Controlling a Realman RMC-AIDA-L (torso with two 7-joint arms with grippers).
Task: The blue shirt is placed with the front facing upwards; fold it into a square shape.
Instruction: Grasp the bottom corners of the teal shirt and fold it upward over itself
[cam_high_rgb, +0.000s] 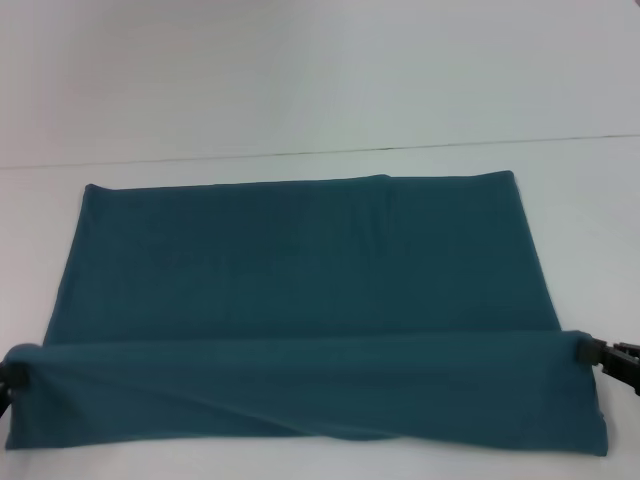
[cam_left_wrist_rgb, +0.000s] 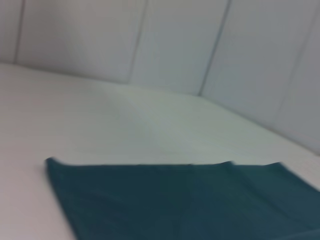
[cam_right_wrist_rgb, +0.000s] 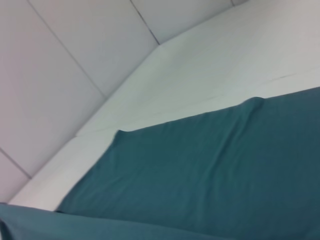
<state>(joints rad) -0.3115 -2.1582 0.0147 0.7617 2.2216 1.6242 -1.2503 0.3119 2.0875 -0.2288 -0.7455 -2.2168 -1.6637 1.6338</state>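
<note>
1. The blue shirt lies flat on the white table, already folded into a wide rectangle; its near edge is lifted and carried back over the lower part as a raised band.
2. The left gripper is at the left end of that raised fold, at the picture's left border. The right gripper is at the right end, touching the cloth corner.
3. Both grippers appear to pinch the fold ends, since the cloth hangs taut between them; the fingertips are buried in fabric or cut by the frame, so finger closure cannot be told directly.
4. Edges: the far edge of the shirt runs straight and roughly parallel to a thin seam line in the table beyond it. The left and right sides taper inward toward the far edge.
5. Open room: bare table surrounds the shirt on the far side and on both flanks; the widest free area lies beyond the far edge.
6. Hidden or unclear: lettering, collar and sleeves are not visible in any view. Neither wrist view shows its own fingers; each shows only cloth, table and panelled wall.
7. The near edge of the cloth reaches almost to the head view's lower border.
</note>
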